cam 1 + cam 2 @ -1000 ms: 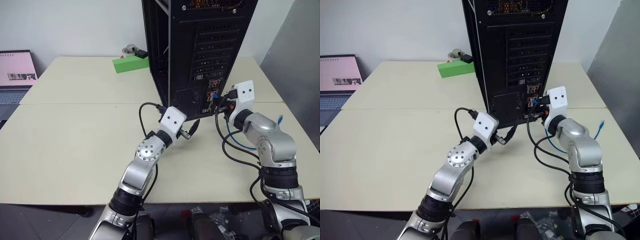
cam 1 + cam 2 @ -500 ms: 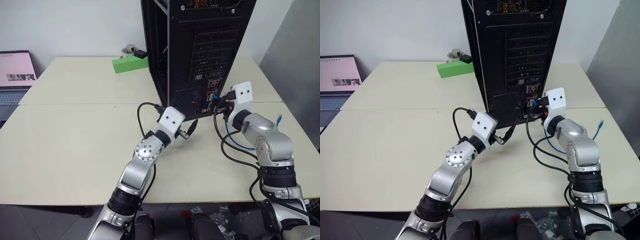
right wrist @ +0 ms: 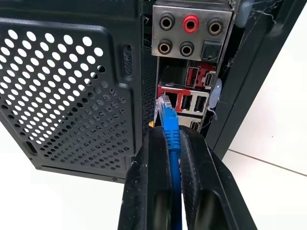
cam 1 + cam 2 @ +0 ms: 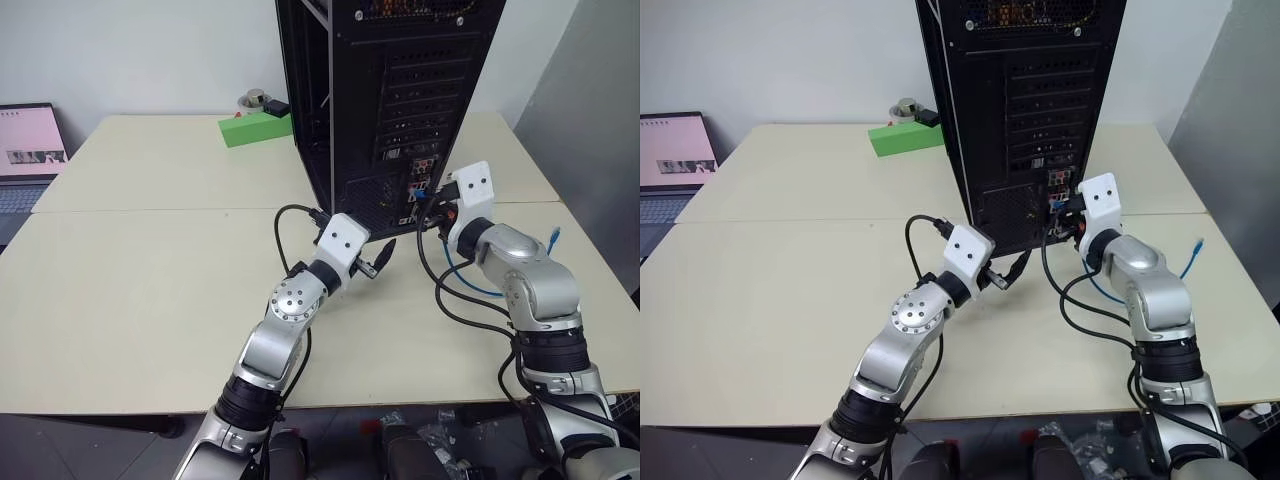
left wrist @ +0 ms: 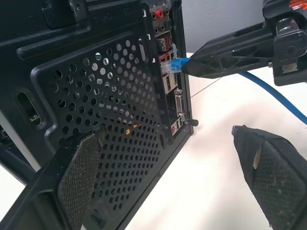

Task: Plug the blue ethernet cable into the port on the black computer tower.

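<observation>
Right tool [image 3: 173, 143] | pinches thin blue ethernet cable [image 3: 171, 139] | perforated black computer tower [image 3: 72, 86]

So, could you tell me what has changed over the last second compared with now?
Little has visibly changed. The right gripper has edged slightly towards the black computer tower, still shut on the blue ethernet cable, whose plug sits right at the port panel; whether it is seated cannot be told. The left gripper stays open, holding nothing, beside the tower's base.

Bare table [image 4: 150, 290] left; black computer tower [image 4: 390, 90] blocks ahead.
</observation>
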### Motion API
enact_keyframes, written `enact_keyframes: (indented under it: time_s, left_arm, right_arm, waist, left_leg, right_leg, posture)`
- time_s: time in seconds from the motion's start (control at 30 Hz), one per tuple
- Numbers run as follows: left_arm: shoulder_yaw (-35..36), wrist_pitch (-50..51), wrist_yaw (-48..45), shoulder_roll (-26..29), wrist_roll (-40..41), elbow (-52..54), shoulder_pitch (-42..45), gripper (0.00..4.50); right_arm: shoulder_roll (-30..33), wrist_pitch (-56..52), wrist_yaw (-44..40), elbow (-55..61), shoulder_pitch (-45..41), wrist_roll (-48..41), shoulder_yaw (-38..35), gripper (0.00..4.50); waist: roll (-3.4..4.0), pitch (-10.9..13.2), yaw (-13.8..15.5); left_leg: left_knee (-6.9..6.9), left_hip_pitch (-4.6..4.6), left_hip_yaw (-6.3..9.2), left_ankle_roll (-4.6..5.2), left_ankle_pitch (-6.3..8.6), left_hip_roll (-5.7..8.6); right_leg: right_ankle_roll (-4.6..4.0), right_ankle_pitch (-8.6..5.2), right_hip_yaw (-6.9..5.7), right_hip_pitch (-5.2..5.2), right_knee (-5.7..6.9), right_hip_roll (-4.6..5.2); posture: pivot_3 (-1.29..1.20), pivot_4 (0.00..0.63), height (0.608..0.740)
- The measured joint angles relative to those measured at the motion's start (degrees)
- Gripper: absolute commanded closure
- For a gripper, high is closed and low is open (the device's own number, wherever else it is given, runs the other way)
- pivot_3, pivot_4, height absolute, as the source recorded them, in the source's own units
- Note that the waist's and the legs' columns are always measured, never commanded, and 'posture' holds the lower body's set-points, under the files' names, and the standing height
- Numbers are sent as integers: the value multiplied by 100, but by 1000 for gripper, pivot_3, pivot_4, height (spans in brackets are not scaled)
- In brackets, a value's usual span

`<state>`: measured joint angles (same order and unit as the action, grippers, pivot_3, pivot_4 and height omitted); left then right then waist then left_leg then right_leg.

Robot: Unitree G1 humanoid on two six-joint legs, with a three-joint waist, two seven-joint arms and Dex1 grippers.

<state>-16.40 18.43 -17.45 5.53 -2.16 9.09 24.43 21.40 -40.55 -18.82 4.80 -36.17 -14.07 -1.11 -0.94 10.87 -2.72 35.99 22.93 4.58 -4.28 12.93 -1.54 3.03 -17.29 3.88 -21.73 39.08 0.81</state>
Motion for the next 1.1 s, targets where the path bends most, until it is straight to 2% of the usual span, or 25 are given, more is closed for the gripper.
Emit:
enact_keyframes:
  time_s: [0.73, 1.1]
  left_arm:
    - [0, -2, -61, 12, -6, 0, 0, 0]
    - [13, -2, -64, 12, -6, 0, 1, 0]
  right_arm:
    - [-243, -71, 333, -69, -62, -59, -215, 4495]
    - [-700, -126, 801, -79, -139, 26, -206, 4495]
  waist:
    - [0, 0, 2]
    - [1, 0, -74]
  left_leg:
    - [0, 1, 0, 0, 0, 0]
    - [0, -4, -2, 0, 0, -2]
  right_leg:
    - [0, 0, 0, 0, 0, 1]
    - [1, 0, 6, -1, 3, -3]
  posture:
    - [0, 150, 740]
    - [0, 150, 740]
